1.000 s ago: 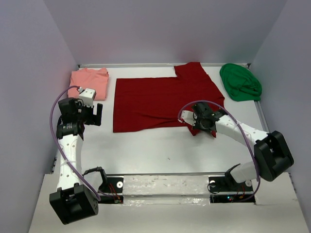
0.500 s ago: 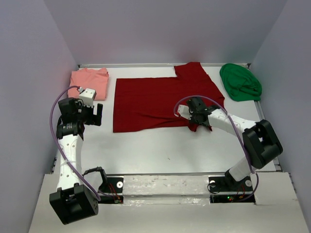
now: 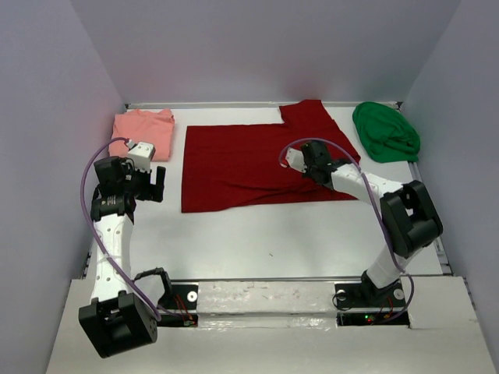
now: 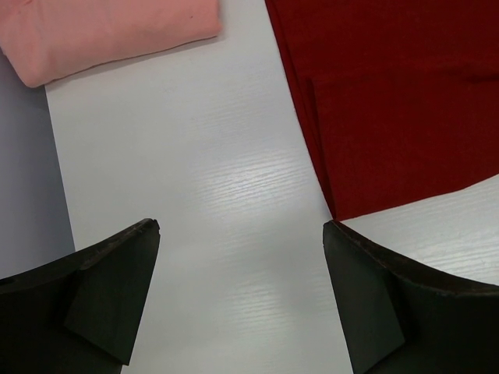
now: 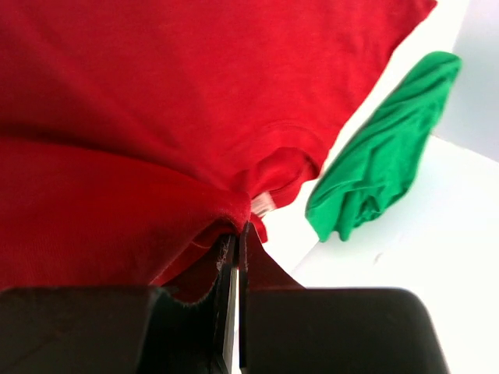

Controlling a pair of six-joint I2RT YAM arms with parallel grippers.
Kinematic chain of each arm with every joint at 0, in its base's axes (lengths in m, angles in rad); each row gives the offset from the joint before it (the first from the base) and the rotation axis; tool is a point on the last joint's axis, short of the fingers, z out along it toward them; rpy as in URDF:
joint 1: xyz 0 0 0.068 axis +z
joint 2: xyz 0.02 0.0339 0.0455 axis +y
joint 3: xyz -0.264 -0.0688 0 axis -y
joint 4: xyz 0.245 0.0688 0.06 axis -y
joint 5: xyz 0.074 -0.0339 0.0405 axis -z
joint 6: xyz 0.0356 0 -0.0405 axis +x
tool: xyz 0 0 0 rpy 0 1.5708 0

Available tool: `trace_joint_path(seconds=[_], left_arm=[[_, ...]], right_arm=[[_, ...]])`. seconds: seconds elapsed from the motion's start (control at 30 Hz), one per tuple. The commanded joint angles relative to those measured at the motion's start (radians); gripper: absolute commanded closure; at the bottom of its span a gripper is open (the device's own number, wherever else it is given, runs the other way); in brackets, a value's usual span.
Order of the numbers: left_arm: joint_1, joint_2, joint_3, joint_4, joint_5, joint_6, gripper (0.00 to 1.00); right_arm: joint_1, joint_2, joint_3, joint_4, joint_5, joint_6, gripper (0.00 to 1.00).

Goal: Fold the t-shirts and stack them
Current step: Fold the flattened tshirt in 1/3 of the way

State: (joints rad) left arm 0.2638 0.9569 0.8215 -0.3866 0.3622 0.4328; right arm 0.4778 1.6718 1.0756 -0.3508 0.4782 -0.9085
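Your right gripper (image 5: 236,234) is clamped tight on a fold of the dark red shirt (image 3: 234,164), whose body spreads below and ahead of it. Carry that fold low and straight so the edge lands square, and let go only once it lies flat. Your left gripper (image 4: 242,230) hangs wide and empty over bare surface (image 4: 195,156), with the red edge just to its right and the salmon-pink shirt (image 4: 101,31) ahead-left. The green shirt (image 5: 374,156) lies bunched beyond the right gripper.

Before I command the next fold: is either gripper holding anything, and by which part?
Right gripper is shut on the dark red t-shirt, pinching a bunched fold near its right edge. Left gripper is open, empty.
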Motion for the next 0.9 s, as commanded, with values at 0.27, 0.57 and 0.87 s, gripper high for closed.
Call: trace_joint_path(seconds=[0.27, 0.57, 0.87], left_arm=[[0.003, 0.019, 0.034, 0.006, 0.03, 0.012, 0.04], [0.003, 0.032, 0.031, 0.006, 0.029, 0.017, 0.04], [0.003, 0.042, 0.036, 0.0, 0.023, 0.015, 0.04]], right_arm=[[-0.073, 0.155, 0.162, 0.162, 0.025, -0.058, 1.0], [-0.073, 0.255, 0.262, 0.173, 0.014, -0.081, 1.0], [-0.082, 0.302, 0.294, 0.202, 0.025, -0.115, 1.0]])
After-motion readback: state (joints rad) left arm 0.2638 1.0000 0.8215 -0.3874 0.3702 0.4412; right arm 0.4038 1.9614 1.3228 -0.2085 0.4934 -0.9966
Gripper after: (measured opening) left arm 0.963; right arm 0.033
